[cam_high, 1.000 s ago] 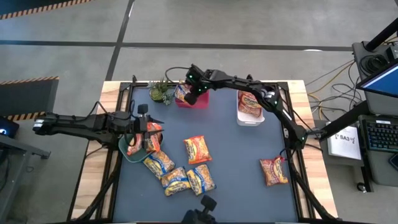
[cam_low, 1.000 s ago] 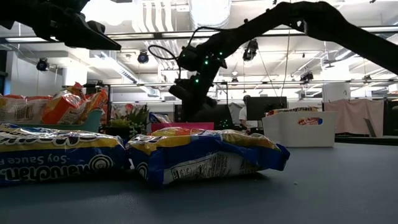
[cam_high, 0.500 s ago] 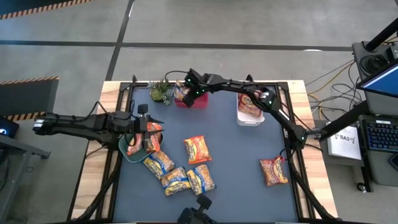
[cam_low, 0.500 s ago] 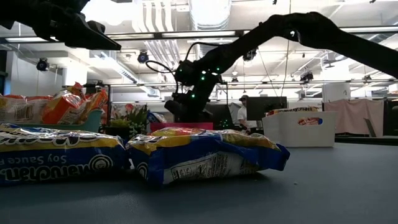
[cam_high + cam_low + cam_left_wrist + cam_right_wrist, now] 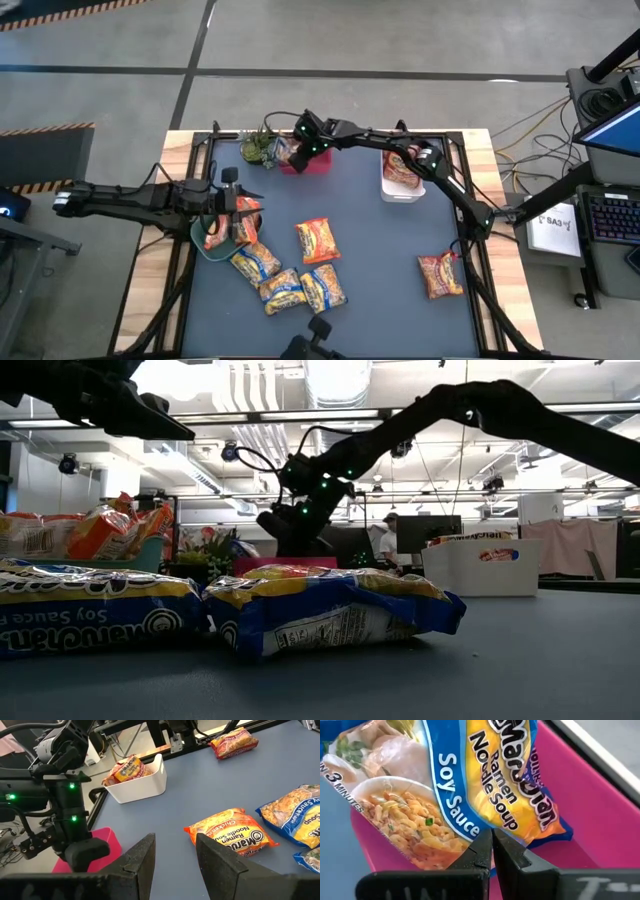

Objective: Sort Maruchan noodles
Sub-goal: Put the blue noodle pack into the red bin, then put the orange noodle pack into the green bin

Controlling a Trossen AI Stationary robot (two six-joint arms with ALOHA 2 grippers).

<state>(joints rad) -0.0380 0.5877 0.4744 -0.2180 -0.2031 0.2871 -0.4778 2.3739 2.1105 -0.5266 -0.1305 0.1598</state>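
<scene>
My right gripper [image 5: 492, 851] reaches over the pink bin [image 5: 318, 163] at the table's far middle. It is shut on a yellow-and-blue Soy Sauce noodle packet [image 5: 485, 785]. My left gripper [image 5: 175, 855] hovers open and empty over the teal bin [image 5: 197, 232], which holds orange packets. On the table lie one orange packet [image 5: 317, 240], three yellow-and-blue packets [image 5: 282, 290] and a red one [image 5: 440, 275]. My right gripper pinches the packet's blue sealed edge [image 5: 487, 832] between its two fingers. The fingers slant downward, coming from the table's right side. The packet stretches away from the fingertips over the pink bin's inside [image 5: 580, 820]; whether it rests on the bin's floor cannot be told.
A white bin [image 5: 388, 190] with packets stands at the far right. A small green plant [image 5: 258, 148] stands just left of the pink bin. The table's middle right is bare dark mat.
My right gripper has sunk toward the pink bin and shifted a little toward the table's left, tipping further downward, with the yellow-and-blue packet still between its fingers.
</scene>
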